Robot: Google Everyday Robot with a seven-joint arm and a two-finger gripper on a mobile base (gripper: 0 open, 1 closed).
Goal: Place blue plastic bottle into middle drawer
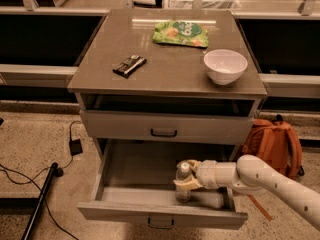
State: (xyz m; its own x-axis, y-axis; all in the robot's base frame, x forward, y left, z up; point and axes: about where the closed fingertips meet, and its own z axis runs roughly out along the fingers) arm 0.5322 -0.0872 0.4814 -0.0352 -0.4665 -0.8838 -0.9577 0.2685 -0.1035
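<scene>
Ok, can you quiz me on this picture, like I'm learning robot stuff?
1. True or false: the gripper, down in the open drawer, is letting go of the bottle.
2. What sits on the cabinet top nearest its right edge? A) bowl B) mug C) plate
3. Fill in: the backpack on the floor is ____.
Key: 1 true; 2 A; 3 orange.

bottle [183,194] in middle drawer [145,212], end effector [183,175] around it
</scene>
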